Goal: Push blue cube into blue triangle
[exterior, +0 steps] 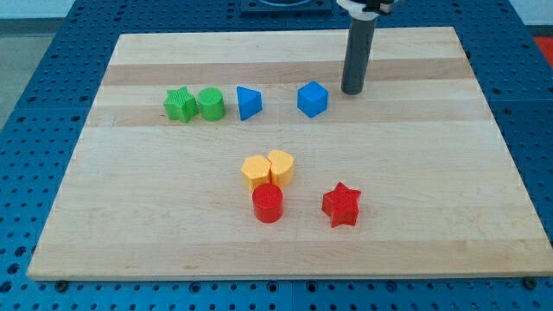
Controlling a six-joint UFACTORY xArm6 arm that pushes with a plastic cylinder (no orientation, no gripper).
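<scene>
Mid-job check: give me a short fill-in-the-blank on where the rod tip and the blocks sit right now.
1. My tip sits to the view's ____ of the blue cube.
2. The blue triangle lies to the cube's view-____.
3. The green cylinder touches the green ____.
4. The red star stands ____ from the red cylinder.

Missing: right; left; star; apart

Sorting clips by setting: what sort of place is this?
Probably a robotics lab bench: a wooden board lies on a blue perforated table, with small plastic blocks like the blue cube, and my tip just right of it.
</scene>
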